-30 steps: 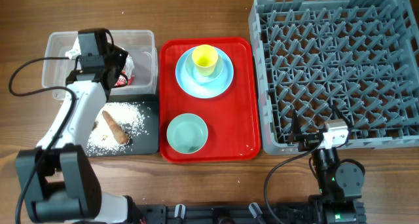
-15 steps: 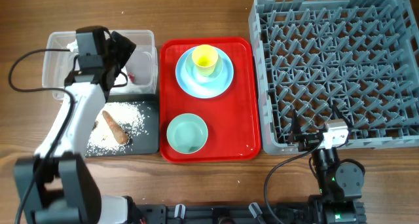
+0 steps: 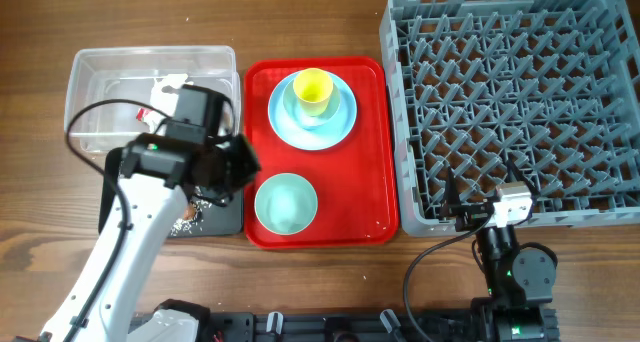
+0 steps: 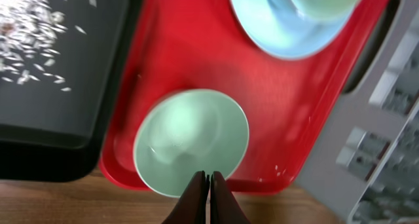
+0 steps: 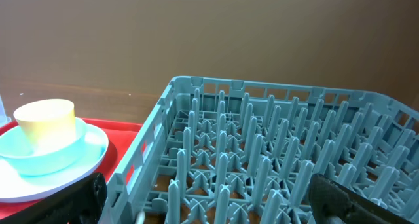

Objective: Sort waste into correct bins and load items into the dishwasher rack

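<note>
So the left gripper (image 3: 240, 167) has swung off the clear tub (image 3: 100, 72) since a second ago. It now hangs above the far-left rim of the mint-green bowl (image 3: 286, 203), fingers pinched together on nothing. That bowl sits upright at the near end of the red tray (image 3: 370, 152). The right gripper (image 3: 480, 214) is parked at the near edge of the rack (image 3: 510, 92), fingers spread wide and holding nothing. Just left of the bowl, the black tray (image 4: 59, 112) has rice (image 4: 29, 40) scattered on it. Further back on the red tray, the yellow cup (image 3: 313, 89) sits in the light blue bowl (image 3: 305, 115) on the light blue plate (image 3: 345, 122). Far left, the tub holds the napkin (image 3: 168, 83) and the wrapper (image 3: 146, 112), print too small to read.
</note>
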Available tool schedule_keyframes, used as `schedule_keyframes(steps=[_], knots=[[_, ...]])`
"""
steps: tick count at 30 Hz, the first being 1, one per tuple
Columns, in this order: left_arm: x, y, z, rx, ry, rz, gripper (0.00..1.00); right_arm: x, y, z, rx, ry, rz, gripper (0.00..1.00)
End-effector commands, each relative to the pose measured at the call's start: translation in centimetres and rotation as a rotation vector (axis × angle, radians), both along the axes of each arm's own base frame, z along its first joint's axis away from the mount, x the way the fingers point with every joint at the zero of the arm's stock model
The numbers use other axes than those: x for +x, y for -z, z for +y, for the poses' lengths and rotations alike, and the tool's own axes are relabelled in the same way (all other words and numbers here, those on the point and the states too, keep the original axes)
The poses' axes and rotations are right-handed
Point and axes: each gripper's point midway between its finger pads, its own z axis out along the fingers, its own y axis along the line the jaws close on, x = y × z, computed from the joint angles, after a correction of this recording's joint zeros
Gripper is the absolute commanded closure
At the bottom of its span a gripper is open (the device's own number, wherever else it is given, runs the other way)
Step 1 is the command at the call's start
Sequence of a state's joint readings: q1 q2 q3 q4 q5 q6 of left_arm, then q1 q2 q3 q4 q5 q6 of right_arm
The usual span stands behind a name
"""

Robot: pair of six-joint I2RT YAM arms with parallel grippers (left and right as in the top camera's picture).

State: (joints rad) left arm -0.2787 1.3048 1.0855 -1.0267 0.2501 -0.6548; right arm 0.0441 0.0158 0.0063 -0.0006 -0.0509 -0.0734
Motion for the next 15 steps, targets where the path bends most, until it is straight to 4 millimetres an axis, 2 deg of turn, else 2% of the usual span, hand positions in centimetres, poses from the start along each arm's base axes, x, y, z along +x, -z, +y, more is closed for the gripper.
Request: schedule_keyframes(steps=[1, 6, 8, 10, 15], knots=[[-1.2, 0.1, -2.4, 0.04, 0.124, -0.028, 0.96, 0.0, -0.1, -0.2, -0.005, 0.008, -0.006, 0.0], [-2.0, -0.1, -5.4, 0.043, 0.237, -0.079, 0.96, 0.0, -0.1, -0.1, -0.004, 0.008, -0.006, 0.0], [-2.4, -0.2, -5.9, 0.042, 0.259, -0.081, 0.92, 0.0, -0.1, -0.1, -0.004, 0.008, -0.006, 0.0], [-2.9, -0.1, -6.4, 0.042, 0.281, -0.077, 0.96, 0.0, -0.1, -0.2, -0.005, 0.008, -0.007, 0.0], [-4.6, -0.1, -8.2, 0.041, 0.367, -0.076, 0.96, 0.0, -0.1, -0.2, -0.005, 0.008, -0.007, 0.0]])
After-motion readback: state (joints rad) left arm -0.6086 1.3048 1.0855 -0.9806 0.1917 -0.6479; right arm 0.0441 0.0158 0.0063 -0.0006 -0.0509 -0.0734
